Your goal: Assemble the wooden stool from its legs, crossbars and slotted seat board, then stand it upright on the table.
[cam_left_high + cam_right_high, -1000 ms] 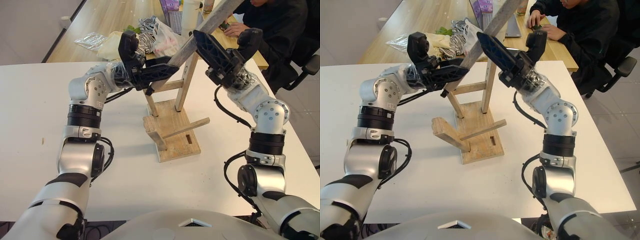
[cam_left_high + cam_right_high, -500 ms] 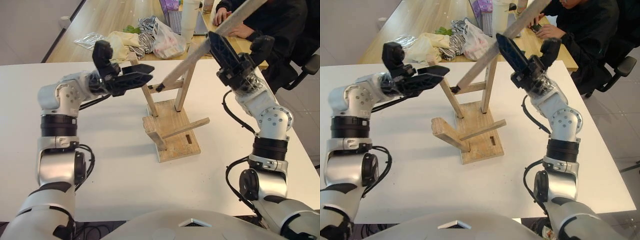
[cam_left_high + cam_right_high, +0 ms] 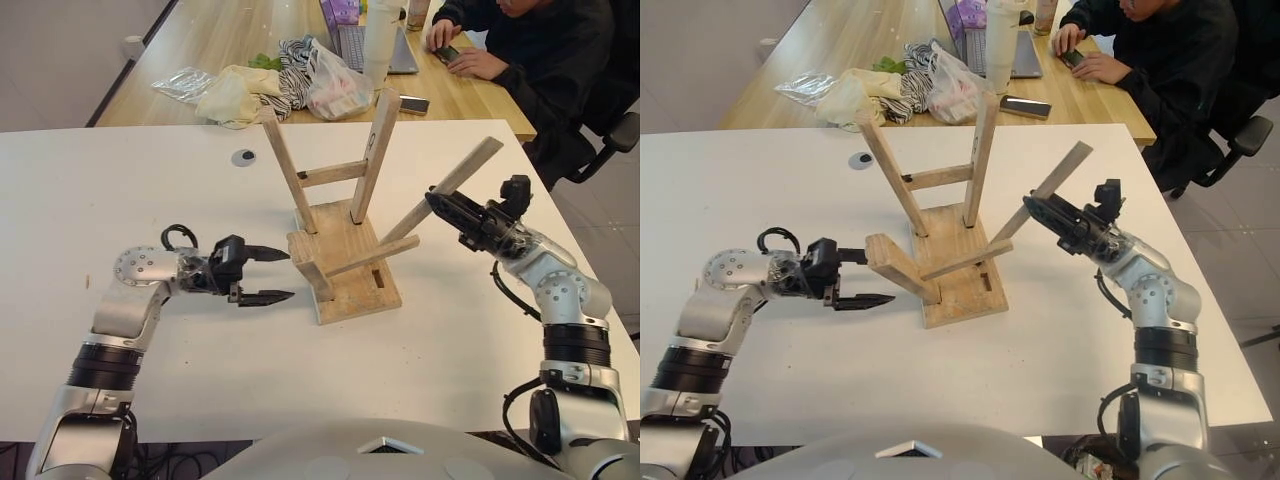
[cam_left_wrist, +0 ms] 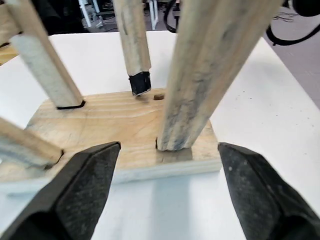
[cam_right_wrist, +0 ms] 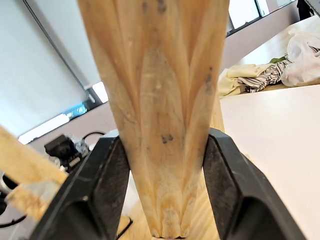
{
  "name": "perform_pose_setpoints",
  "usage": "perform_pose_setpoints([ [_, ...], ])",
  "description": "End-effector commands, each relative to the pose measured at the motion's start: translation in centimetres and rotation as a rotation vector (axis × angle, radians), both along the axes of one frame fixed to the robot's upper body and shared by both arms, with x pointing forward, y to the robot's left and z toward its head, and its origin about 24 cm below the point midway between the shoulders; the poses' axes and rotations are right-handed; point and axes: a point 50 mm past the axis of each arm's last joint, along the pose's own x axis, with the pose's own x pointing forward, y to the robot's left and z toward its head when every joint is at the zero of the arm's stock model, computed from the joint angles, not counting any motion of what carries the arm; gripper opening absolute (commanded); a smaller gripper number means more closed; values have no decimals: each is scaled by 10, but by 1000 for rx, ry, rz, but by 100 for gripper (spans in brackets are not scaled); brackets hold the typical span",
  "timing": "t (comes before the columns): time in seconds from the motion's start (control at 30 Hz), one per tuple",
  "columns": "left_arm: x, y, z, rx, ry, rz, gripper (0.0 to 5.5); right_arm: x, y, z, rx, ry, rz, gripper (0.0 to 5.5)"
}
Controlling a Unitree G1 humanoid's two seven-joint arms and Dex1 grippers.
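Note:
The slotted seat board (image 3: 350,285) lies flat on the white table. Two legs (image 3: 283,165) joined by a crossbar (image 3: 331,173) stand up from it. A shorter leg (image 3: 308,262) with a crossbar (image 3: 373,255) leans at its front left. My right gripper (image 3: 452,208) is shut on a loose leg (image 3: 468,167). That leg is tilted, its lower end at the board's right side, and it sits between the pads (image 5: 102,190). My left gripper (image 3: 272,275) hangs open, low over the table, just left of the board (image 4: 100,122), with nothing between its fingers (image 4: 80,195).
A small grey disc (image 3: 243,157) lies on the white table behind the stool. A wooden table at the back holds bags and cloth (image 3: 290,80), a laptop and a phone (image 3: 412,104). A person sits at its right end. Bare tabletop lies in front of the board.
Both arms have come down from above the stool. My left gripper moved down low over the table beside the board. The right gripper lowered the loose leg to the board's right side.

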Motion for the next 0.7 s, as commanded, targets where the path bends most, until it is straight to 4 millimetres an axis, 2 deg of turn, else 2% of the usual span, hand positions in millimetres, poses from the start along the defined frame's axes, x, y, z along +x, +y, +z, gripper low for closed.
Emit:
perform_pose_setpoints([
  [0.03,-6,-14,-1,-29,1,-27,357,-7,2,-9,-88,22,42,201],
  [0.2,-2,-32,15,-121,-39,-9,357,-16,7,-12,-169,2,99,201],
  [0.3,-1,-35,22,-193,-17,20,311,-21,4,-10,-204,-9,113,201],
  [0.53,9,-1,17,-91,-32,27,217,-35,17,-11,-261,-22,205,201],
  [0.7,13,4,11,-36,-66,-8,202,-38,23,-15,-333,-45,250,201],
])
